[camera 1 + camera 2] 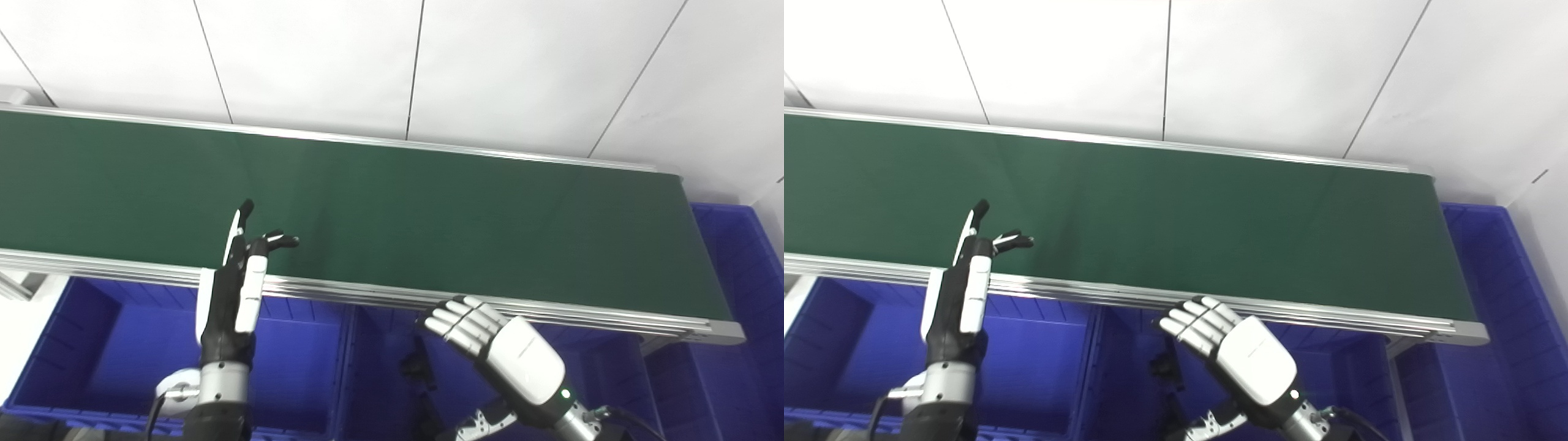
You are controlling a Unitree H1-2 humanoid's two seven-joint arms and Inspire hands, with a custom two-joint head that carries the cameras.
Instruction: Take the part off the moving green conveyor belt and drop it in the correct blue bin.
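Hovering open hands point(236, 288) point(496, 346) beside conveyor belt point(429, 214)

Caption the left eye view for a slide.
Both hands wait open at the bare green conveyor belt: left hand raised at its near edge, right hand over the blue bins.

No readable text, labels, brands or numbers in either view. Back of the right hand point(520, 358) has a faint dark mark on its white shell, too small to read. Green conveyor belt point(398, 226), its aluminium rails and the blue bins point(98, 361) carry no lettering.
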